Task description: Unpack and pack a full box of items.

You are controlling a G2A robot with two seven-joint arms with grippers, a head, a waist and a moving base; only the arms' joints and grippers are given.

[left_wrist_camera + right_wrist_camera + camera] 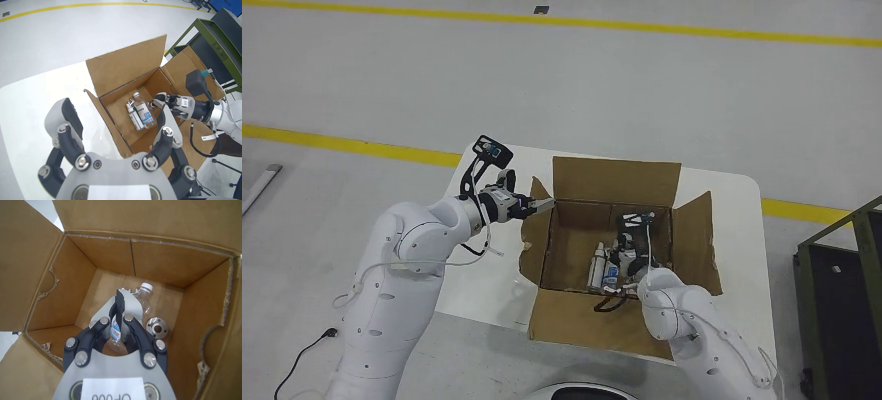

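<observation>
The cardboard box [572, 318] stood open on the white table [482, 290], all four flaps folded outward. The left arm was bent at the elbow and stretched across the table toward the box. The left gripper [532, 207] hung in the air just outside the box, beside the side flap on the robot's left, and aimed across the opening. In the left wrist view the left gripper [117, 121] had its fingers [71, 117] spread wide with nothing between them, looking over the near wall of the box [111, 115] at the goods on the bottom. The right arm came in from the opposite side and angled down over the rim, so that the right gripper [622, 258] sat inside the box, low over the contents. Its fingers [120, 306] were drawn together with no gap and nothing visibly gripped, pointing down toward the floor of the box [160, 262]. Beneath them lay a clear plastic bottle [145, 298] with a white cap and a printed label, flat on its side. A small white spray bottle [132, 117] lay alongside it, the two touching. A round metal flange [157, 328] rested flat on the box floor just beside the clear bottle, on the side toward the right arm.
</observation>
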